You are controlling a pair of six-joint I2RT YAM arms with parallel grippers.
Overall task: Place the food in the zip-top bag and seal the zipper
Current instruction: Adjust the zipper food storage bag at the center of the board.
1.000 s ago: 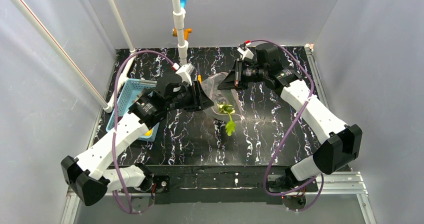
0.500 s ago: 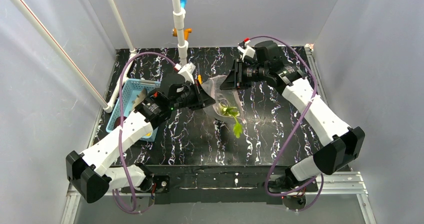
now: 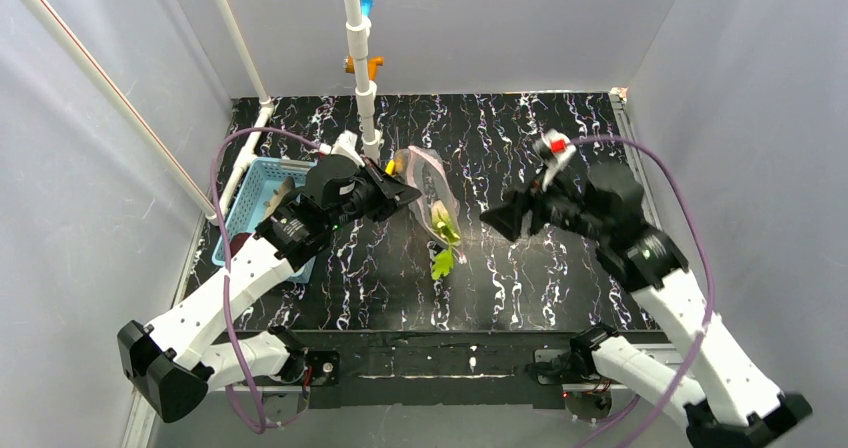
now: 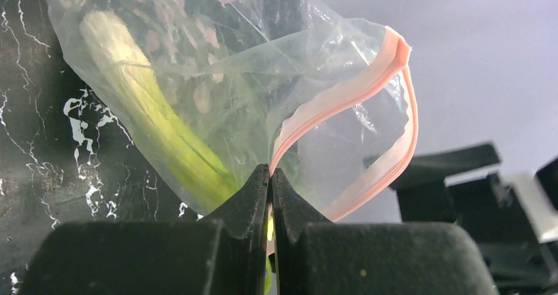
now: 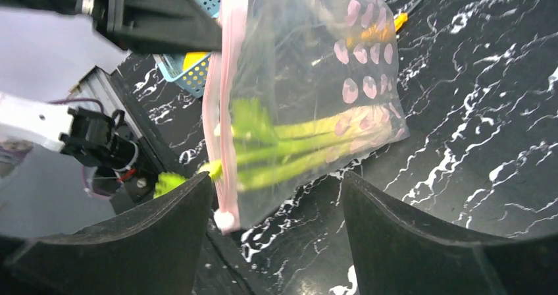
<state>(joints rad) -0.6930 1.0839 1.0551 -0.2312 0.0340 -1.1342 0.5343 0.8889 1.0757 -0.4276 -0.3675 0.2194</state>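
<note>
The zip-top bag [image 5: 316, 78] hangs over mid-bench [image 3: 560, 148], with the celery [image 5: 296, 151] inside and its leaf tip poking past the mouth. The zipper [image 4: 342, 94] gapes unsealed. The left end effector [image 4: 270, 176] pinches that strip. The right end effector [image 3: 498, 218] is wide, apart from the bag. A yellow fruit [image 5: 193, 59] lies in the blue basket [image 3: 262, 183], so loading and sealing appear unfinished.

text: none legible | labels: none | numbers: none | all three views checked

Black marbled table [image 3: 560, 133]; blue basket [image 3: 262, 178] at left edge.
</note>
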